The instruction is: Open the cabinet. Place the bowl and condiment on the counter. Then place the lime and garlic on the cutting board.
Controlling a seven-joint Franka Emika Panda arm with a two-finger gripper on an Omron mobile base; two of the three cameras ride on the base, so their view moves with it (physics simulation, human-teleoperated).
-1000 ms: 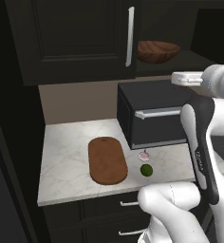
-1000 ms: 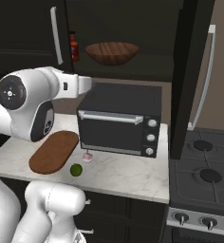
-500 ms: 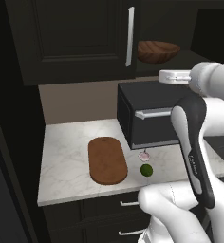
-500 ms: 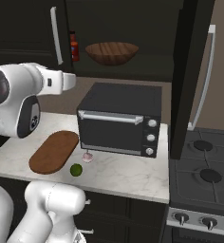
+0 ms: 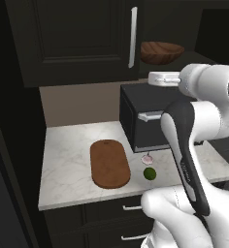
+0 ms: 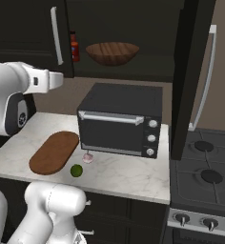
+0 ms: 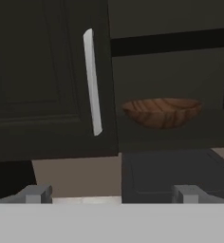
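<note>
1. Cabinet [image 6: 133, 38]: near-black wall unit across the top of both base views. Its right door [image 6: 193, 76] stands swung out at the right of the right base view; the left door [image 5: 82, 38], with a long silver handle [image 5: 133, 37], is closed.
2. Bowl [image 6: 112, 52]: brown wood, on the cabinet shelf, upper centre of the right base view, above the oven; centre right of the hand view.
3. Condiment [image 6: 75, 46]: small red bottle on the same shelf, left of the bowl, partly behind the closed door's edge.
4. Table [image 5: 68, 160]: white-grey marbled slab, lower left centre of the left base view, dark drawers beneath.
5. Cutting board [image 5: 110, 163]: reddish-brown oblong lying flat on the table, left of the oven.
6. Lime [image 5: 149, 174]: dark green ball on the table, just right of the board's near end, not on it.
7. Garlic [image 5: 147, 158]: pale pinkish bulb on the table, just behind the lime, in front of the oven.
8. Toaster oven [image 6: 121, 121]: black box on the table, door closed, knobs on its right side.
9. Stove [image 6: 205, 176]: dark burners, lower right of the right base view.
10. Pincer [image 7: 112, 194]: released, tips spread wide at the bottom of the hand view, grasping nothing; aimed at the cabinet, level with the oven top, well short of the bowl.
</note>
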